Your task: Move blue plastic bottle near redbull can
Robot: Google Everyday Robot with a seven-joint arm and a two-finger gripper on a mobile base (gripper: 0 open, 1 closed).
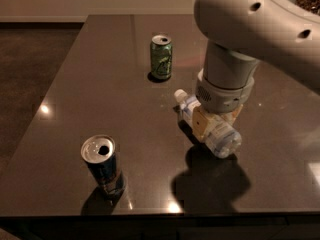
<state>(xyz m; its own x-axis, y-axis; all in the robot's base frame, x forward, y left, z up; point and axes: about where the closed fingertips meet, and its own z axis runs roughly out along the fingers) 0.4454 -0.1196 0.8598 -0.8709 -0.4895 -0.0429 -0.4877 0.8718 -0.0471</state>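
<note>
The blue plastic bottle is a clear ribbed bottle with a white cap, tilted with its cap toward the upper left, right of the table's middle. My gripper comes down from the big white arm and is shut on the bottle's middle, a yellowish finger on its near side. The bottle seems lifted a little, its shadow below it. The redbull can, dark blue with a silver top and tab hole, stands upright at the front left, well apart from the bottle.
A green can stands upright at the back middle of the dark table. The table's front edge runs just below the redbull can. Dark floor lies to the left. The white arm covers the upper right.
</note>
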